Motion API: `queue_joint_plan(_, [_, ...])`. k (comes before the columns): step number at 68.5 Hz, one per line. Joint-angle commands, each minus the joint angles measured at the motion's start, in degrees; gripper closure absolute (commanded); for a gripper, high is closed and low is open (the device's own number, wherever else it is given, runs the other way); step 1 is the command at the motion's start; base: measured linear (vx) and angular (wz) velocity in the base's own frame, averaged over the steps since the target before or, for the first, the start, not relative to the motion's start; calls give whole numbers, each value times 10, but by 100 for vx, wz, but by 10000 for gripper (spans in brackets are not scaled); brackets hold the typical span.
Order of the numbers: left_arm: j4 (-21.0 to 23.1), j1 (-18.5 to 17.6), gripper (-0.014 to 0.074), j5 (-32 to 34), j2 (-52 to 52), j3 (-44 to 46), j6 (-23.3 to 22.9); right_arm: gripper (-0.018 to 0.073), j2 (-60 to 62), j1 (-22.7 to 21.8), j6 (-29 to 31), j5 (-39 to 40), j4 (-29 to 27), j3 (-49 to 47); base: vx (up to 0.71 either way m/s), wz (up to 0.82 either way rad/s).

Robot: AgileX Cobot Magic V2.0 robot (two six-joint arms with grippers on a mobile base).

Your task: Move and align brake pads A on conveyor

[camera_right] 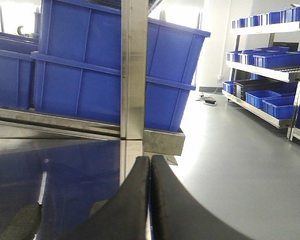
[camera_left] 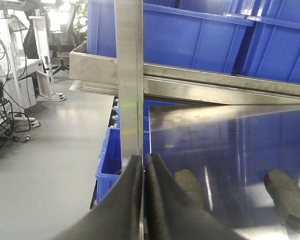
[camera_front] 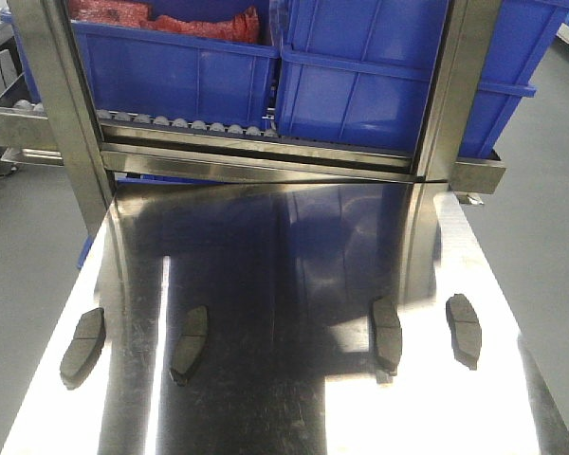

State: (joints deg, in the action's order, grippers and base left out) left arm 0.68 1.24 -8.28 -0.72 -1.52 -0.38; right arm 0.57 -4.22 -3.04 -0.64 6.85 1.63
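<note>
Four brake pads A lie in a row across the lower frame on the steel table. The left gripper and right gripper hover with fingers together, empty; pickup seemingly unstarted, needing jaws opened over a pad.

Left jaws and right jaws tight together, empty.

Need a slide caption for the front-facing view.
Four brake pads lie apart in a row on the steel table, roller rack with blue bins behind.
</note>
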Motion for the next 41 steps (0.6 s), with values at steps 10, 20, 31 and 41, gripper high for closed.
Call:
queue_joint_plan(10, [6, 0, 602, 46, -8, -10, -2, 571, 7, -3, 0, 45, 6, 7, 0, 0])
queue_joint_plan(20, [6, 0, 602, 46, -8, -10, -2, 571, 7, -3, 0, 45, 6, 7, 0, 0])
queue_joint_plan(31, [6, 0, 602, 46, -8, -10, -2, 571, 7, -3, 0, 45, 6, 7, 0, 0])
queue_joint_plan(41, [6, 0, 602, 46, -8, -10, -2, 571, 7, -3, 0, 45, 6, 7, 0, 0])
